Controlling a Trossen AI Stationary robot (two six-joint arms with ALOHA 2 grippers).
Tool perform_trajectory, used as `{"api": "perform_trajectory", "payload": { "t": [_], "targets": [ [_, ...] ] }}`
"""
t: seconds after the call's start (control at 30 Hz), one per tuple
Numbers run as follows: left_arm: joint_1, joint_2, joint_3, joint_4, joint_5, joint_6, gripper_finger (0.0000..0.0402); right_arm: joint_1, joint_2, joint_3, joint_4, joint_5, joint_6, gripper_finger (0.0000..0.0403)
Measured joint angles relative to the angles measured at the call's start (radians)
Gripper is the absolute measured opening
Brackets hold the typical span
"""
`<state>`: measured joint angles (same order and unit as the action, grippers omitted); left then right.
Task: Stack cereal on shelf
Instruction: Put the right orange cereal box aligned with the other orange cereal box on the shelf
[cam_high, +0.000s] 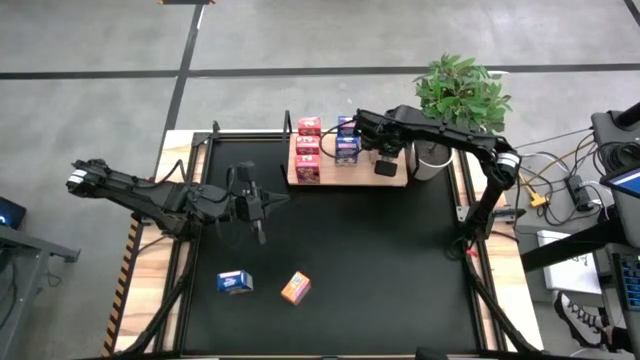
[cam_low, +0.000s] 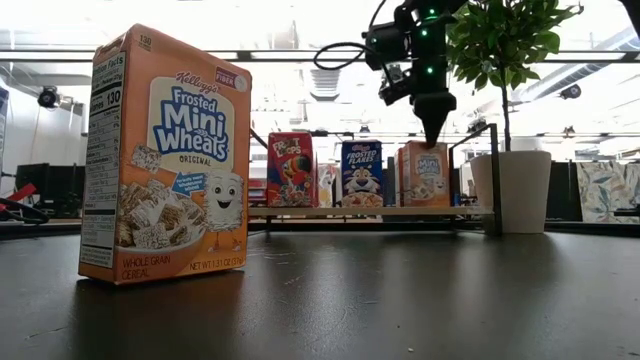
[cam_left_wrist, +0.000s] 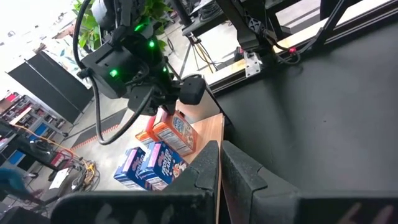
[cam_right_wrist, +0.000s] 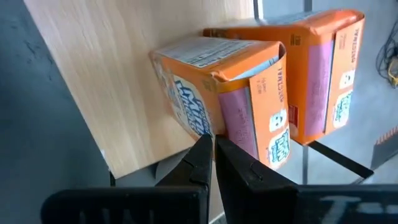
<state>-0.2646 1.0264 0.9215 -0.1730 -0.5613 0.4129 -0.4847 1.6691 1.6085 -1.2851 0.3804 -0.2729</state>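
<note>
Light-wood shelf (cam_right_wrist: 112, 81), matt black table (cam_high: 380, 260)

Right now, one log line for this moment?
right gripper: shut, over shelf | left gripper: shut, mid-table | blue box, orange box: loose on table

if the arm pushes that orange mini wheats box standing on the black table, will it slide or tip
The upright orange cardboard Mini-Wheats box looks tall and narrow on a small base, so a high push would probably tip it; a low one may slide it. Being a small cereal box, it is likely light. Thin card may dent if squeezed hard.
</note>
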Motion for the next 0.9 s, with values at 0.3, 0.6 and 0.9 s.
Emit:
{"api": "perform_trajectory", "payload": {
  "t": [0.3,0.6,0.9],
  "targets": [
    [0.000,0.000,0.000,-0.001,-0.003,0.000,0.0000,0.000,0.001,0.000,0.017,-0.021,0.022,0.0011],
    [0.000,0.000,0.000,-0.008,-0.005,-0.003,0.0000,0.000,0.001,-0.001,-0.077,-0.021,0.038,0.0011],
    [0.000,0.000,0.000,-0.008,-0.005,-0.003,0.0000,0.000,0.001,-0.001,-0.040,-0.002,0.026,0.0011]
  ]
}}
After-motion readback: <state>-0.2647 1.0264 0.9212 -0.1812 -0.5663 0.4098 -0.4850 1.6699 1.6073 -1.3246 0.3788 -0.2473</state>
